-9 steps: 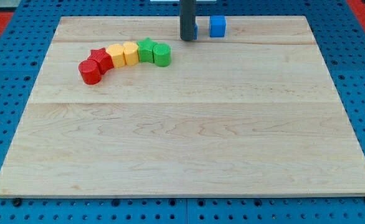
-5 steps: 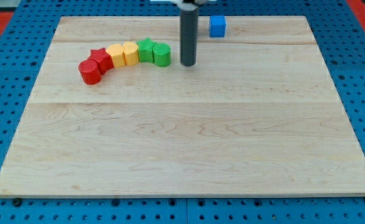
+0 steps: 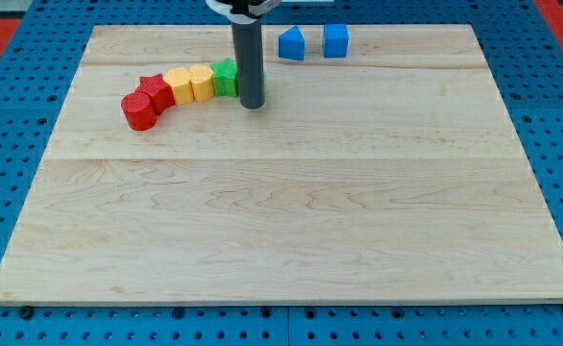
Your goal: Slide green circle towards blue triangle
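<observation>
Rod shifted left, my tip hiding ribbed green circle

Single view, high oblique, facing whole wooden board from near edge.

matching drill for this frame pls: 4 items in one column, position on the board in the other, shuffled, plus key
Items:
1. red circle
2. blue cube
3. blue triangle
4. my tip

Places:
A. at the view's top, furthest to the view's right
B. view's left end of the curved row of blocks
C. view's right end of that row, in front of the green circle, which is hidden
D. at the view's top, just left of the cube

Pairs: 1-B, 2-A, 3-D, 4-C
</observation>
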